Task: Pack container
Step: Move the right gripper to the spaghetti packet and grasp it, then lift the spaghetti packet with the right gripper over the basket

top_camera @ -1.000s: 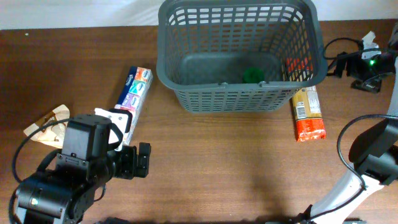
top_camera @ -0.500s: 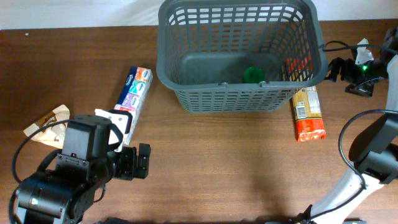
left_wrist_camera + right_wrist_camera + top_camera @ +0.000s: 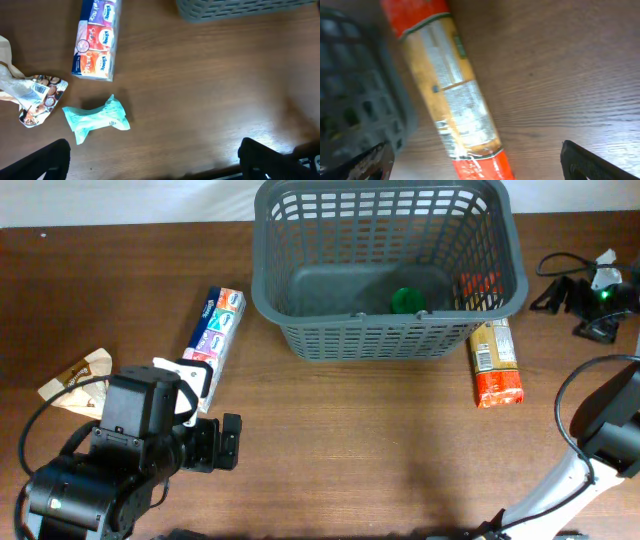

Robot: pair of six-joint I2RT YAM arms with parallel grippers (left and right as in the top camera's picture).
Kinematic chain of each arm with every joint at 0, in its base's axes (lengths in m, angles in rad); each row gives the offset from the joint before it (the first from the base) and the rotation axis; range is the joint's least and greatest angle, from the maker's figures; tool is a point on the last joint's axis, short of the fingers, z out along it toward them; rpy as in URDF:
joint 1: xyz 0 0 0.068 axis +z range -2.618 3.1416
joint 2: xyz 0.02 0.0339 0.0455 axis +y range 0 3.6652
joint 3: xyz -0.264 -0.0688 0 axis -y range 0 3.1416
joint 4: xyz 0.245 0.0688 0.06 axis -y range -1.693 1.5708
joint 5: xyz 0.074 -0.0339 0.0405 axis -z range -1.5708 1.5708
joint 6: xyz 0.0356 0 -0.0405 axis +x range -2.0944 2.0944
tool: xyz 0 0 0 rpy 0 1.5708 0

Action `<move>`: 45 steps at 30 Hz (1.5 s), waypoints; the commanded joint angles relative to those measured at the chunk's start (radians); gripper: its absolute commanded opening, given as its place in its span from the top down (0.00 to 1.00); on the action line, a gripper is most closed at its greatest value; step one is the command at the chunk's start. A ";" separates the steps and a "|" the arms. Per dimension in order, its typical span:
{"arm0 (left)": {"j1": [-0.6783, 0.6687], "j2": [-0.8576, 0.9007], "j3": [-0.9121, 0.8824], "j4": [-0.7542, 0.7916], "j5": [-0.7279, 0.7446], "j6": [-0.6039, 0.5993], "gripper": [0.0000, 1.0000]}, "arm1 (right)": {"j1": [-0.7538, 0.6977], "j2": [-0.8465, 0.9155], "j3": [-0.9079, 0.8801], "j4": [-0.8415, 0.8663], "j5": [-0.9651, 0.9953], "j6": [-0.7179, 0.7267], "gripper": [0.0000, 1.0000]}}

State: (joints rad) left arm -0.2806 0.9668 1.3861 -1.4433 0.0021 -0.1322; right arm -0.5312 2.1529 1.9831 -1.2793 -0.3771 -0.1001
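Since the earlier view the right gripper point(image 3: 553, 295) has shifted outward, further from the right wall of the container point(image 3: 380, 340). The left arm and all packets lie as before. The right jaws stand wide and hold nothing. An orange-and-yellow packet point(image 3: 447, 95) lies just beside the container's front right corner. The container stands upright on the wooden table point(image 3: 380, 450), with a green item point(image 3: 406, 300) on its floor. The left gripper point(image 3: 155, 165) is spread wide and empty, well in front and left of the container. A tissue pack point(image 3: 95, 40) lies left of the container. A teal packet point(image 3: 96, 119) and a brown snack packet point(image 3: 37, 95) lie further left.
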 commanded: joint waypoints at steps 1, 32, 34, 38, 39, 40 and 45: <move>-0.005 0.003 0.015 0.003 -0.011 0.006 0.00 | 0.008 0.049 -0.013 -0.006 0.035 0.011 0.01; -0.005 0.003 0.015 0.002 -0.010 0.006 0.00 | 0.235 0.140 -0.068 0.003 0.285 0.004 0.01; -0.005 0.003 0.015 0.002 -0.010 0.006 0.01 | 0.240 0.151 -0.069 0.000 0.285 0.004 0.01; -0.005 0.003 0.015 0.002 -0.010 0.006 0.00 | 0.250 0.177 -0.072 -0.003 0.285 0.003 0.01; -0.005 0.003 0.015 0.002 -0.010 0.006 0.00 | 0.252 0.185 -0.072 -0.006 0.285 0.003 0.01; -0.005 0.003 0.015 0.002 -0.010 0.006 0.00 | 0.255 0.191 -0.072 -0.007 0.285 0.003 0.01; -0.005 0.003 0.015 0.002 -0.011 0.006 0.00 | 0.276 0.212 -0.072 -0.013 0.309 0.003 0.01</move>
State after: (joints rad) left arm -0.2806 0.9668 1.3861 -1.4433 0.0021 -0.1322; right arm -0.2886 2.3436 1.9247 -1.2873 -0.0963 -0.0967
